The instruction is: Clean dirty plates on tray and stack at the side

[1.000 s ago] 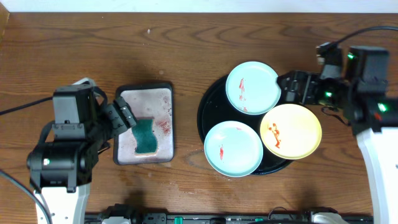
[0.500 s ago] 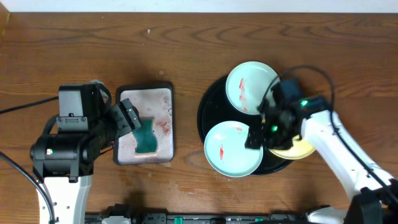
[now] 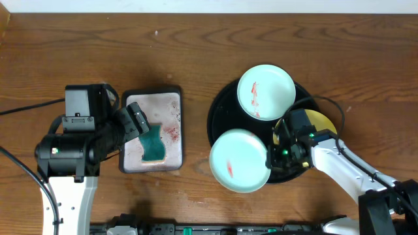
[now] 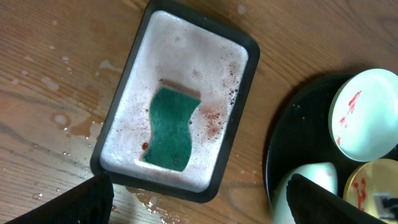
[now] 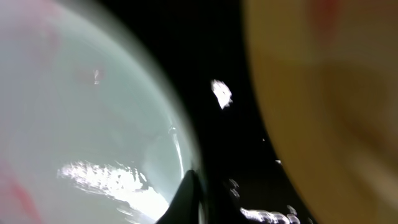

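The near pale blue plate (image 3: pixel 239 160), one red smear on it, sits front-left in the black tray (image 3: pixel 215 108) and overhangs its rim. My right pincer (image 3: pixel 274 154) is pinched on the plate's right edge, so the plate extends leftward from it. My left pincer (image 3: pixel 134 122), spread wide, hangs over the green sponge (image 3: pixel 152 144), well apart. I judge the left arm nearer for wiping.

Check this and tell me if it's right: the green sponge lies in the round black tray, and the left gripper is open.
Not quite. The green sponge lies in the small rectangular tray, not in the round black tray, which sits apart to one side. The left wrist view shows this plainly. The rest stands: the left gripper is open.
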You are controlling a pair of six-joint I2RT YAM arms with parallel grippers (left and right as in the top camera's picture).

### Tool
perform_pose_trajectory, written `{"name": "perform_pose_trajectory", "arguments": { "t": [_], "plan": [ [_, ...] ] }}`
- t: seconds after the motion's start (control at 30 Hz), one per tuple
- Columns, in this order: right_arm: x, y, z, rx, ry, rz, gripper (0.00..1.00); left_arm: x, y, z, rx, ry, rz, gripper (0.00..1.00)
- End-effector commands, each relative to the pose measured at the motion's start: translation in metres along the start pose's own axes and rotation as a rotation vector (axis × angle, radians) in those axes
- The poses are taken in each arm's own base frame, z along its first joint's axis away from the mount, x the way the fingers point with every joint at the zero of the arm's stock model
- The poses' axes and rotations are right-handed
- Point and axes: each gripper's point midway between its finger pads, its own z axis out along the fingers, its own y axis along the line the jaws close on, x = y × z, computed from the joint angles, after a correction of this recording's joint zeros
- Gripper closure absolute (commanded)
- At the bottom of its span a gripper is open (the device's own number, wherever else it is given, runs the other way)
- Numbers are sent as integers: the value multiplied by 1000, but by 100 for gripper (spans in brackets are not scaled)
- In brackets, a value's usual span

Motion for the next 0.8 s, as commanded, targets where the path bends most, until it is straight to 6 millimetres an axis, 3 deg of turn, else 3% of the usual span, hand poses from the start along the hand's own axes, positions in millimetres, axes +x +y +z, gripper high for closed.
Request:
{"name": "perform_pose_trajectory", "arguments": {
  "t": [0.0, 0.13, 0.23, 0.53, 0.77],
  "plan": [
    [-18, -1, -7, 29, -70, -11, 99, -4, -3, -3, 10, -5, 14, 11],
    [-71, -8, -38, 154, -259, -64, 99, -2, -2, 1, 1, 16, 12, 11],
    [-88, -14, -48, 220, -331, -100, 99, 2, 1, 4, -12, 44, 9, 11],
    [-75, -13, -19, 245, -236, -145, 99, 5, 3, 14, -32, 84, 6, 11],
    [-60, 6, -4, 112, -145, -137, 99, 26, 16, 44, -108, 241, -10, 11]
  ]
}}
